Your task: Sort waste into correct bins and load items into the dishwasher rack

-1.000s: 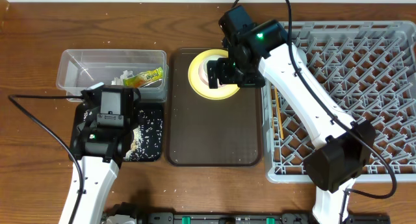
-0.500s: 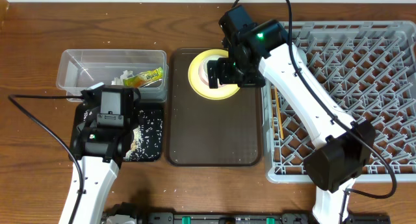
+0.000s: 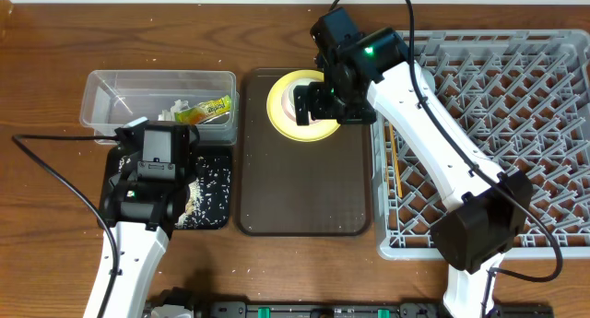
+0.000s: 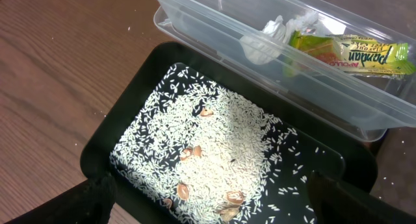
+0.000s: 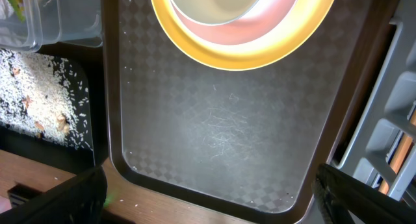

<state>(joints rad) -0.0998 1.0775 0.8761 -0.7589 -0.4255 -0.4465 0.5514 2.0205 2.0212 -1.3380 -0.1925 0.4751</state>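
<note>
Yellow plate (image 3: pixel 279 104), pink bowl (image 5: pixel 276 21) nested on it, sat upper centre on the brown serving tray (image 3: pixel 304 189), just beneath my right pincer (image 3: pixel 312 103), released wide. My left pincer (image 4: pixel 214 204), likewise released, hovered well apart over the black tray (image 4: pixel 123 113).

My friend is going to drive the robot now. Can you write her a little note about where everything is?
Left gripper: open, above the black tray.
Right gripper: open, over the brown tray, near the yellow plate.
Snack wrapper and tissue lie in the clear tub; rice lies in the black tray.
The plate, pink bowl on it, sits on the brown tray.
Done: waste looks sorted.
Left: plate and bowl into the rack.
</note>
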